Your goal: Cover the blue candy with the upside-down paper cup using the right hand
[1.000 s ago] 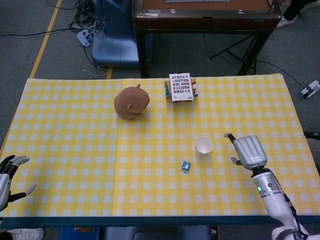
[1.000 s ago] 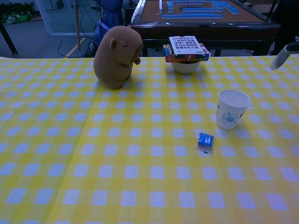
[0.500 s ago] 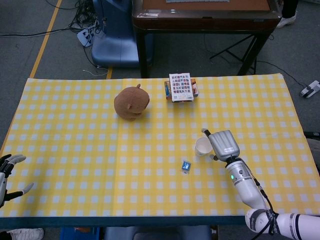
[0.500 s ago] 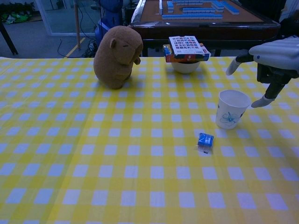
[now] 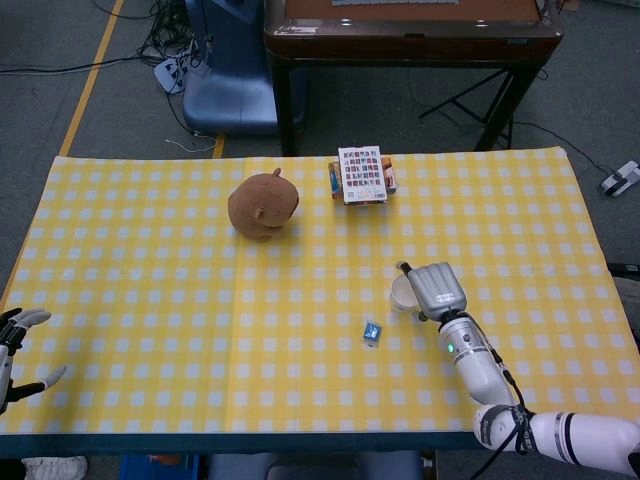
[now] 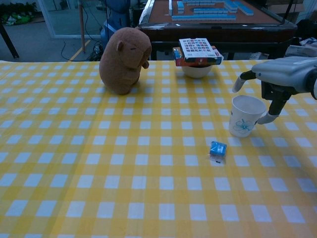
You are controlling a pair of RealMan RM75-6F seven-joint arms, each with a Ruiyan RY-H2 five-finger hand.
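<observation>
A white paper cup (image 6: 244, 115) with a blue print stands mouth up on the checked cloth, partly under my right hand in the head view (image 5: 403, 293). The blue candy (image 6: 217, 148) lies just in front and left of it, also seen as a blue candy (image 5: 371, 331) from the head. My right hand (image 6: 278, 78) hovers over and beside the cup's right side, fingers spread, one finger near the cup's wall; it holds nothing. That same right hand (image 5: 436, 289) covers part of the cup from above. My left hand (image 5: 15, 345) hovers open at the table's front left edge.
A brown plush toy (image 6: 124, 59) sits at the back left of the middle. A bowl with a patterned box (image 6: 198, 51) on it stands behind the cup. The yellow checked table (image 6: 99, 173) ends close behind these; a dark mahjong table (image 6: 213, 20) stands beyond.
My right hand has moved left from the table's right side until it is over the cup. Cup, candy and left hand have stayed put.
</observation>
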